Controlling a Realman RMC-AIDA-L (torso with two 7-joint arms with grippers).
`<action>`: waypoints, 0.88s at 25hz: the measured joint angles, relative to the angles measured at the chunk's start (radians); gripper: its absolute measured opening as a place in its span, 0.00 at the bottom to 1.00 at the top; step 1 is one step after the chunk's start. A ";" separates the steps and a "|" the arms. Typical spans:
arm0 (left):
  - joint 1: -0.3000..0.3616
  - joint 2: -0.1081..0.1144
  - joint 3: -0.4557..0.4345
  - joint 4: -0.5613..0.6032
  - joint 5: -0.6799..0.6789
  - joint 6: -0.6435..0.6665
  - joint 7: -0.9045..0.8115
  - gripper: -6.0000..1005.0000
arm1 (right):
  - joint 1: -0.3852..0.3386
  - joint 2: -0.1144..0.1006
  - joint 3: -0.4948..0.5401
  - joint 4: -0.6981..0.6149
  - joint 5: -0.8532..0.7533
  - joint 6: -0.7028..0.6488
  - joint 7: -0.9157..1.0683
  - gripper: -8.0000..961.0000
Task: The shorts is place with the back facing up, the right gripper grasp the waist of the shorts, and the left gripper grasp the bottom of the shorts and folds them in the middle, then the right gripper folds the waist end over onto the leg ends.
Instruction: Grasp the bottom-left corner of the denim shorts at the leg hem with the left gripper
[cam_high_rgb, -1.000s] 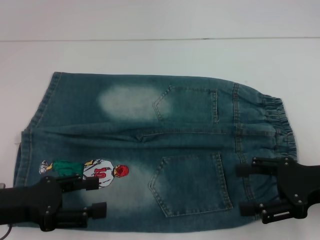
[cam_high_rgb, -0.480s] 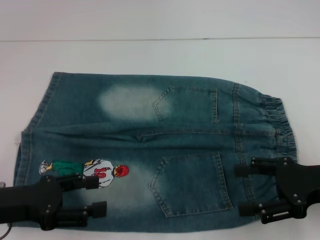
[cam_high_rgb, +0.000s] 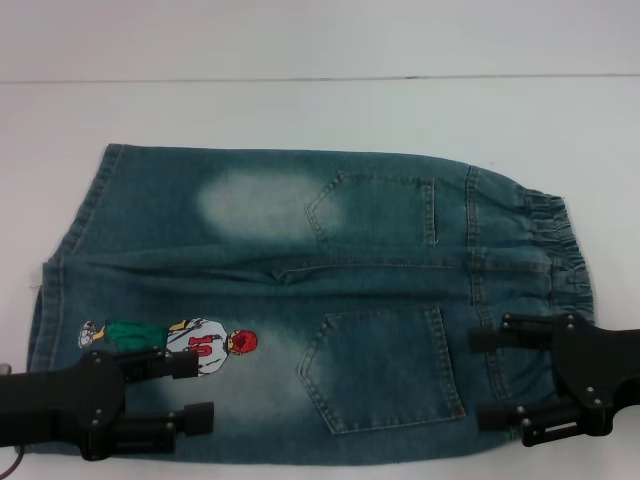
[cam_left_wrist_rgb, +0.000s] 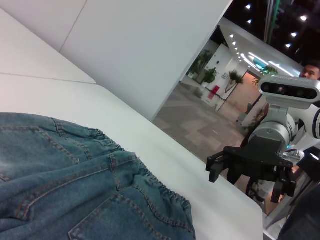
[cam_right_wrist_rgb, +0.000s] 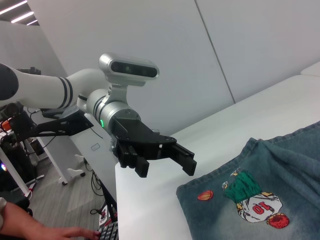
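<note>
White tabletop (cam_high_rgb: 300, 110) fills your head view, with a pale wall line running across behind it. On it you have the shorts (cam_high_rgb: 300, 300) lying flat, back side up, spread lengthwise from left to right. The waist of the shorts (cam_high_rgb: 560, 250), the gathered elastic band, points to your right, and the two back pockets sit just inside it. The bottom of the shorts (cam_high_rgb: 62, 270), with its two stitched hems, points to your left. Near that end, on the leg closer to you, you can see the basketball-player print (cam_high_rgb: 175, 340) with its red head. A pale bleached patch (cam_high_rgb: 250, 205) marks the far leg.

Your left gripper (cam_high_rgb: 195, 392) is at the near left, over the denim just below the print, with its jaws spread apart and nothing between them. From the right wrist view you see the same gripper (cam_right_wrist_rgb: 167, 160) beside the hem corner, fingers apart.

Your right gripper (cam_high_rgb: 485, 380) is at the near right, over the near corner of the waistband, its jaws also spread wide with nothing held. The left wrist view shows it (cam_left_wrist_rgb: 220, 167) past the table edge side of the waistband (cam_left_wrist_rgb: 150, 185), apart from the cloth.
</note>
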 joint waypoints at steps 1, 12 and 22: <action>0.000 0.000 0.000 0.000 0.000 0.000 0.000 0.83 | 0.000 0.000 0.000 0.000 0.000 0.000 0.000 1.00; 0.002 -0.001 0.000 0.000 0.000 0.001 -0.001 0.82 | 0.002 0.002 -0.001 0.007 0.000 0.003 -0.007 1.00; 0.002 -0.001 0.002 -0.002 0.000 0.003 -0.002 0.81 | 0.012 0.002 -0.002 0.012 0.000 0.003 -0.008 1.00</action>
